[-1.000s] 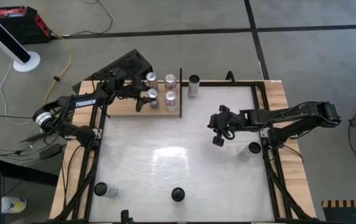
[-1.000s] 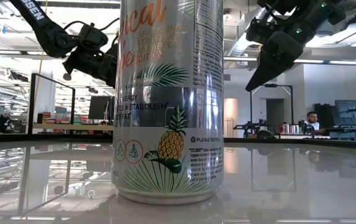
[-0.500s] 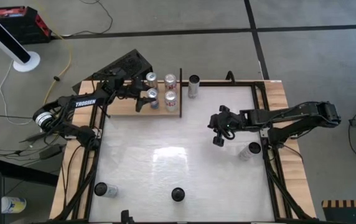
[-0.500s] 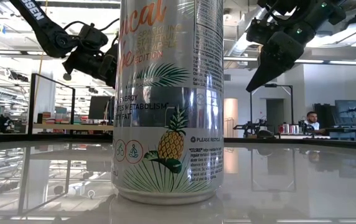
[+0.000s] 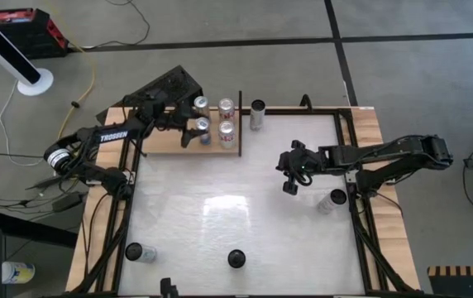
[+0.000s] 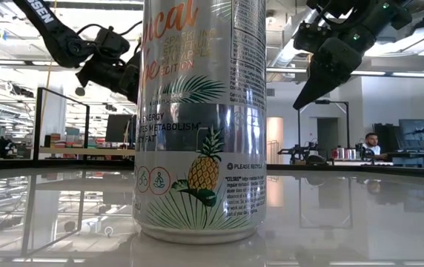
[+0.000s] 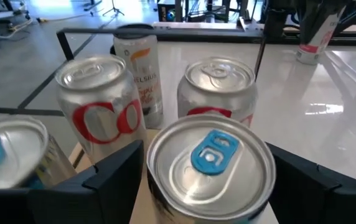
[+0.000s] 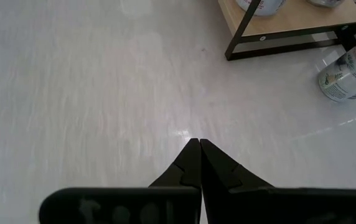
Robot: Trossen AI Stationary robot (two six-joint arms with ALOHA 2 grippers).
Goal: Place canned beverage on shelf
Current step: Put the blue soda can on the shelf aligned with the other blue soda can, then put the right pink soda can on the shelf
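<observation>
High view: 4 cans (image 5: pixel 213 119) crowd shelf (image 5: pixel 166 142).

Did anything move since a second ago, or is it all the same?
Only a little. The left gripper, over the shelf, spread its jaws wider around the blue-tabbed can, letting it go. That can stands beside the other cans on the shelf. The right gripper stayed shut above the table, and every other can kept its place.

place: robotics lab | evidence: person at desk (image 6: pixel 373 144); monitors (image 6: pixel 418 135); exposed ceiling ducts (image 6: pixel 282 44)
</observation>
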